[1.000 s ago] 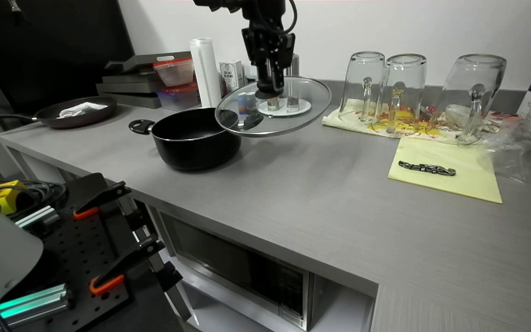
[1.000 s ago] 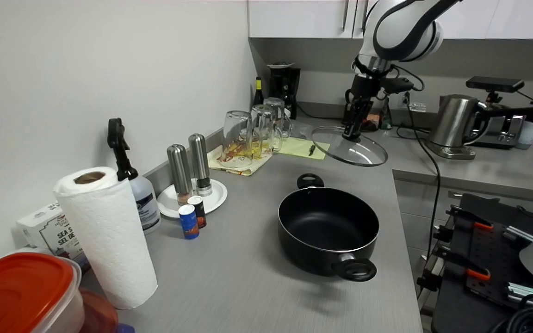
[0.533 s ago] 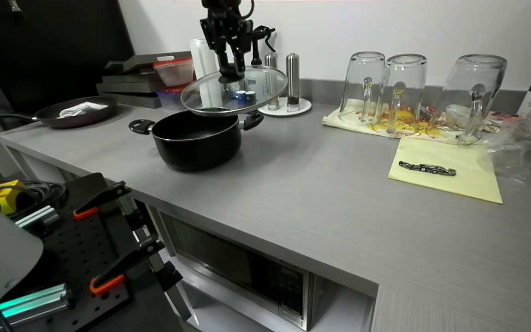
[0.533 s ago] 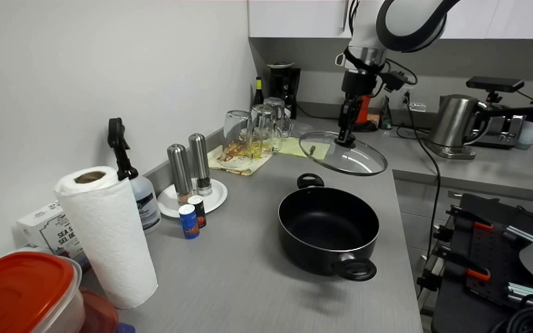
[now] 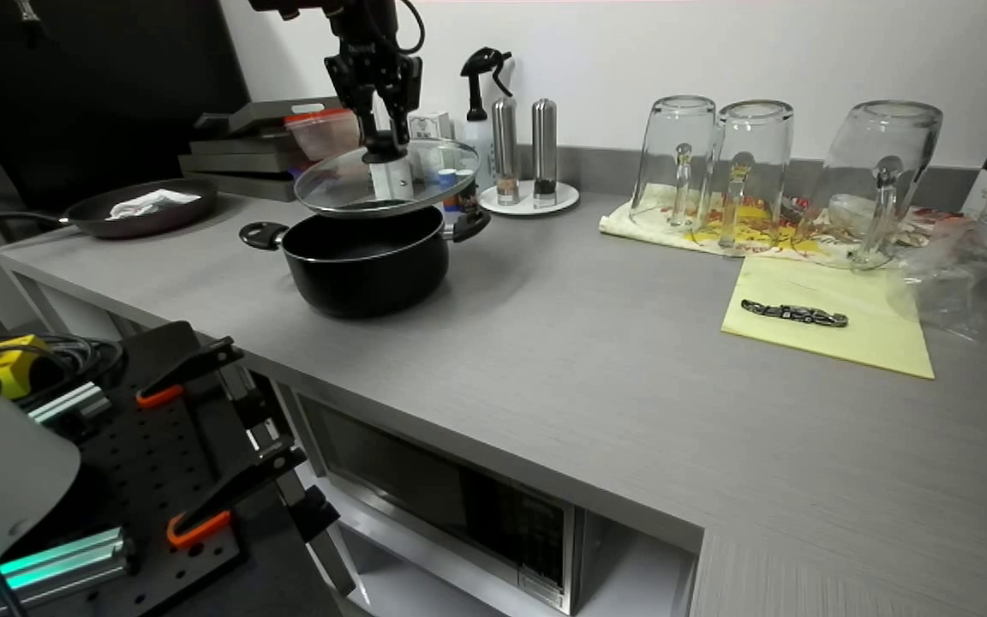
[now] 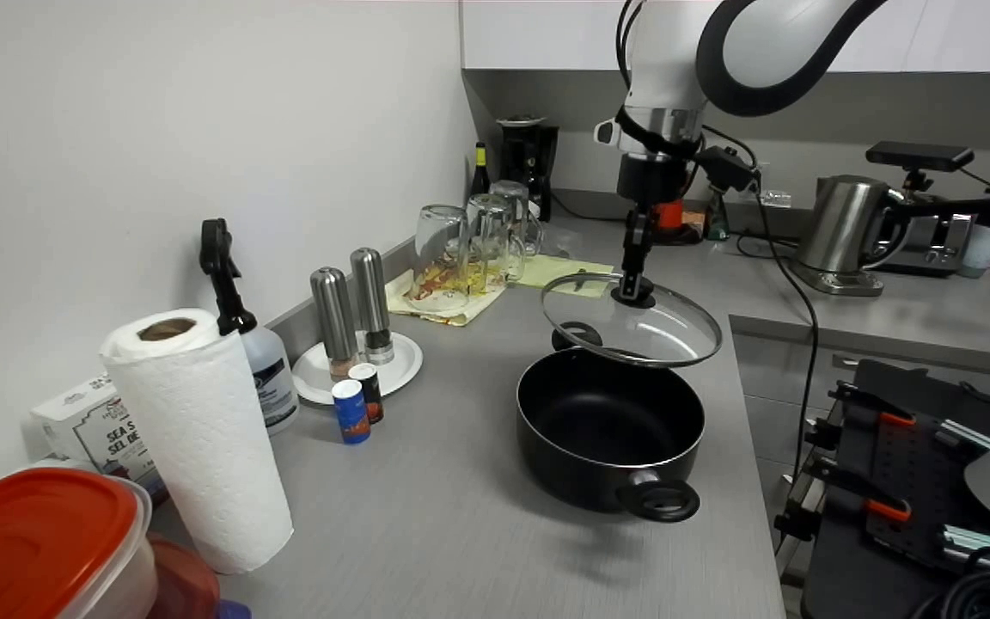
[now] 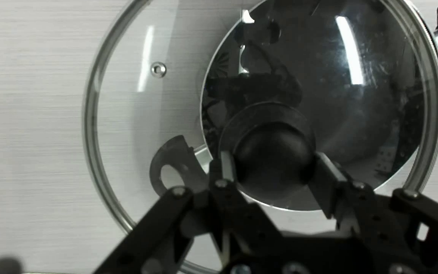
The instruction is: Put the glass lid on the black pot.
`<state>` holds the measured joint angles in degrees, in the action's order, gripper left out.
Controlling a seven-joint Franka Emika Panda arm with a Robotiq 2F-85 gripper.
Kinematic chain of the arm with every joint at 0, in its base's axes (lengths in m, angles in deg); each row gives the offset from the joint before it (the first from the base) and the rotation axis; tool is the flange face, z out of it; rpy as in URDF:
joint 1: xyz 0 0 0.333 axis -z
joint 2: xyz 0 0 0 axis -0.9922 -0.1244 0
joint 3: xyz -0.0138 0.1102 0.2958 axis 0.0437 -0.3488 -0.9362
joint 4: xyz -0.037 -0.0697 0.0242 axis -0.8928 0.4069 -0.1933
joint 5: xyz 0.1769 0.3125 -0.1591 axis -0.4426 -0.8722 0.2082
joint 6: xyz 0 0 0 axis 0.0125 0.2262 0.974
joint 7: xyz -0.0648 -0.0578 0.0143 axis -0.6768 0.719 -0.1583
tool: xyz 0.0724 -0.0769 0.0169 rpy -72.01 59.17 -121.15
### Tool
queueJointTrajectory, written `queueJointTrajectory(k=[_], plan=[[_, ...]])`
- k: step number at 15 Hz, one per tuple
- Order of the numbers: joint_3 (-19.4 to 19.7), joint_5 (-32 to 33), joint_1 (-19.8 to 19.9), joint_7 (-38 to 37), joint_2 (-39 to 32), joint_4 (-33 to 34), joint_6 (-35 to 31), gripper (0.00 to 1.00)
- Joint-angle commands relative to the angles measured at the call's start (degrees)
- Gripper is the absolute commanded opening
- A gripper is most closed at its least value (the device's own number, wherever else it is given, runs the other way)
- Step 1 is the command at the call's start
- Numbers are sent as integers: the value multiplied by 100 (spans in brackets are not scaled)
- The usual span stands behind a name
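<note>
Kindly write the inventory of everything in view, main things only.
Black pot: 1, black, on grey counter
Glass lid: 1, clear, above pot, off-centre
Mugs: 3, clear, on patterned cloth
Sheet: 1, yellow, beside cloth
Mills: 2, silver, on white plate
Canisters: 2, blue and black, beside plate
Paper roll: 1, white, near spray bottle
Containers: at least 2, red-lidded, near roll
Box: 1, white, near roll
Frying pan: 1, dark, at counter's end
Kettle: 1, silver, beside toaster
Microwave: 1, dark, under counter
Arm: 1, white-black, above counter
Gripper: 1, black, on lid's knob
</note>
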<state>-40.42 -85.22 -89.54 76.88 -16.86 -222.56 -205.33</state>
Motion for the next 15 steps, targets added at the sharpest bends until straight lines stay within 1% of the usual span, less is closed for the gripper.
queueJointTrajectory(k=[1, 7, 15], plan=[[-128, 238, -136, -52, -234, 237, 161, 25], [-311, 607, -319, -161, -717, 482, 242, 25], [-407, 813, -477, -142, -1226, 816, 364, 25]])
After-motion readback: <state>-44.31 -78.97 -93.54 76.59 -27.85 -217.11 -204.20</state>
